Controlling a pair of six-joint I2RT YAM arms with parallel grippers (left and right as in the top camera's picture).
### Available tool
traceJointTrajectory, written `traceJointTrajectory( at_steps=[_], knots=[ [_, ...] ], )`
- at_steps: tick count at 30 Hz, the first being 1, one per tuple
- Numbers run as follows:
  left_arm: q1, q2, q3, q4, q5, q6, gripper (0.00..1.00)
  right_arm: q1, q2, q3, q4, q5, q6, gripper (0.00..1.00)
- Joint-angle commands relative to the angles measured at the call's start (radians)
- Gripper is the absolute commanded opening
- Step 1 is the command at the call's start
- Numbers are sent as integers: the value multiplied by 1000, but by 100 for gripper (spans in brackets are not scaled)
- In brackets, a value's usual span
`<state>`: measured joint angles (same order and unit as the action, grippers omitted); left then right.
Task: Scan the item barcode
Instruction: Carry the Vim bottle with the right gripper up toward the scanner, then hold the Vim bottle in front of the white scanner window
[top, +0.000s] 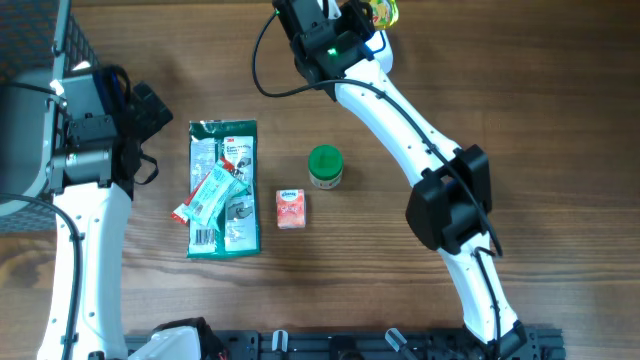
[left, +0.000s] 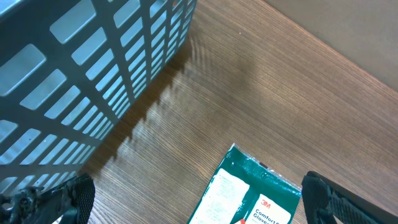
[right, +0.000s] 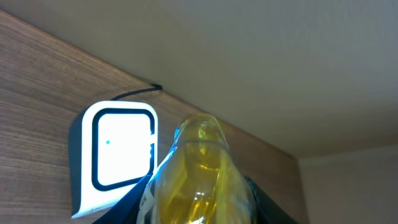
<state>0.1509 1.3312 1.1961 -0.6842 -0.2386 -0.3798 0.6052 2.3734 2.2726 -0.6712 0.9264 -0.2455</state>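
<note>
My right gripper (top: 362, 16) is at the table's far edge, shut on a clear yellow bottle (top: 384, 12). In the right wrist view the bottle (right: 199, 168) fills the space between the dark fingers (right: 132, 202) of the gripper (right: 200, 208). It points toward a white scanner (right: 115, 155) with a lit window, just left of it. My left gripper (top: 150, 135) is open at the left, with nothing between its fingers. It hangs just left of the top end of a green glove packet (left: 249, 193).
A green glove packet (top: 222, 190) lies left of centre with a red-and-white sachet (top: 205, 196) on top. A green-lidded jar (top: 324, 166) and a small pink box (top: 290, 208) stand mid-table. A grey slotted basket (left: 74, 74) sits at the far left.
</note>
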Motion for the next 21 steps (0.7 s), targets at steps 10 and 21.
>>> traceJointTrajectory(
  at_steps=[10,21],
  knots=[
    [4,-1,4,3,-5,9,100,-3,117,10,119,72,-201,5],
    [4,-1,4,3,-5,9,100,-18,148,10,133,116,-249,4]
  ],
)
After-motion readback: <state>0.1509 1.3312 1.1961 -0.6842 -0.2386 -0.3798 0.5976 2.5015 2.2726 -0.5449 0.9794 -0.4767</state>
